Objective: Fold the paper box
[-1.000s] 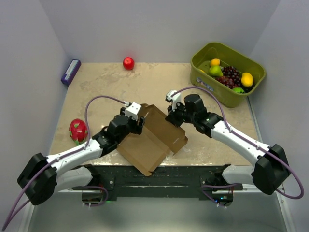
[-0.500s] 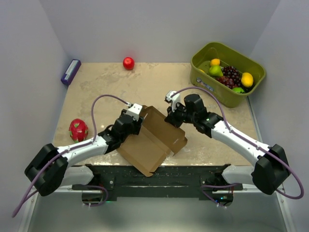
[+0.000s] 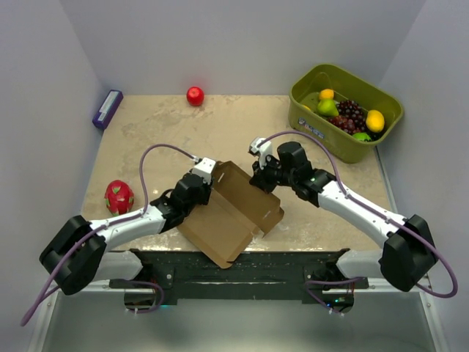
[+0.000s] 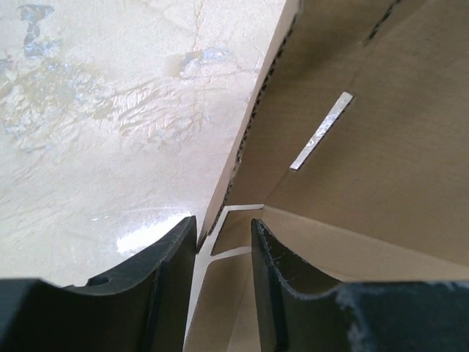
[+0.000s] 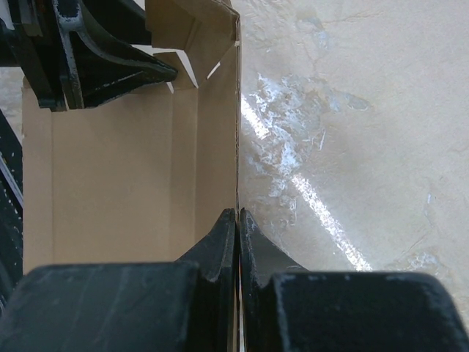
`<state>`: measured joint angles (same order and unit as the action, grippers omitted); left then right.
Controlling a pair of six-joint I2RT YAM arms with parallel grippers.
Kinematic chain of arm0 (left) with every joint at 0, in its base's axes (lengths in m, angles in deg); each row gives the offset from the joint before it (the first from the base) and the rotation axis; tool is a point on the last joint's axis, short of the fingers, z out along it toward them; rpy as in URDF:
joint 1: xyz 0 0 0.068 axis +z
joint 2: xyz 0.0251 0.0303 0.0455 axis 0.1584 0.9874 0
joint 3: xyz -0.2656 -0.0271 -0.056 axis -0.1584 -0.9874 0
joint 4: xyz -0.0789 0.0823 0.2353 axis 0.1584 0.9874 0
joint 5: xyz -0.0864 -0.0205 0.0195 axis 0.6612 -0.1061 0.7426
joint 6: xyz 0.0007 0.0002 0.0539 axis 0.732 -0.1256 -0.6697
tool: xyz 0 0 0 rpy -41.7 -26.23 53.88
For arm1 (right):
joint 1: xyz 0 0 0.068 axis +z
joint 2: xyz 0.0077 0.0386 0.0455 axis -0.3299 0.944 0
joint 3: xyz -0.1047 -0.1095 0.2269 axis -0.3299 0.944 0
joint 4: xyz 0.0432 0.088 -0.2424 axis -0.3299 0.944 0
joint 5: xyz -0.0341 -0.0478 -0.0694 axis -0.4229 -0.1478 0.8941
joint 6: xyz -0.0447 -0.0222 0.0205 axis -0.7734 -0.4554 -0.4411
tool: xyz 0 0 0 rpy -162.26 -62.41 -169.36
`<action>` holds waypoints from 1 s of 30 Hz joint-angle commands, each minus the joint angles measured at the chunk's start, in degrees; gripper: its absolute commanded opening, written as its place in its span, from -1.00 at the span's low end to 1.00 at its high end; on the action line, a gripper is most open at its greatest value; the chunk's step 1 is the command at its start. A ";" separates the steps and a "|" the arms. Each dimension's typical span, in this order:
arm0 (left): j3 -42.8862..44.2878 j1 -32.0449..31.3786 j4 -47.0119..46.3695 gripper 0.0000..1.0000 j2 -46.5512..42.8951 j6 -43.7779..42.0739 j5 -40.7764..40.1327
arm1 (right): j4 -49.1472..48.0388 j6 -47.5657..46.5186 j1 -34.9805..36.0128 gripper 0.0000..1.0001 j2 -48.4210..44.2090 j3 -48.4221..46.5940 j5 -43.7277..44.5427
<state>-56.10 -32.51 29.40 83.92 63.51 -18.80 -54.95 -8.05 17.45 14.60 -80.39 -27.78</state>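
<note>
Now, the box [image 3: 231, 213] sits half-formed just below the middle of the top view, on the counter [image 3: 161, 128] near its bottom edge. One side is raised and the rest of the sheet lies flat toward the lower centre.

The right gripper [image 5: 238, 220] is pinched tight on that raised side. In its wrist view the two fingers meet on the thin cardboard edge running up the centre of the frame.

The left gripper [image 4: 223, 246] has its jaws apart, straddling a corner of the box at the lower centre of its view. There is cardboard between the fingers but a gap shows beside it, so nothing is gripped there yet.

From above, the left gripper sits at the box's upper-left corner and the right one at its upper-right edge, with the box between them.

By the look of it, the step in hand is raising and tucking a side panel. The next move likely calls for the left jaws to come together on that corner edge. A gentle fold inward along the crease would follow, while the right gripper steadies the side. Too hard a pull could skew the thin sheet.
</note>
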 commanded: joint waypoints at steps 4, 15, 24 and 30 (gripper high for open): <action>0.14 -1.00 -3.67 -0.29 1.53 3.42 2.39 | -1.42 -0.91 0.03 -0.95 0.84 -2.88 -1.53; -0.12 -5.39 -6.04 -0.34 4.34 4.92 2.04 | -1.87 -0.82 0.03 -0.96 1.46 -3.05 -2.06; 0.67 -9.44 -8.51 -0.35 9.70 6.24 2.13 | -2.22 -0.82 0.12 -0.96 1.90 -3.05 -2.24; 0.58 -9.53 -7.37 -0.33 8.13 5.98 0.55 | -1.52 -2.14 0.12 -0.97 1.98 -3.32 -1.62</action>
<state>-56.12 -41.65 24.96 94.08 68.39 -17.01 -54.93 -8.27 17.38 16.57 -80.94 -27.80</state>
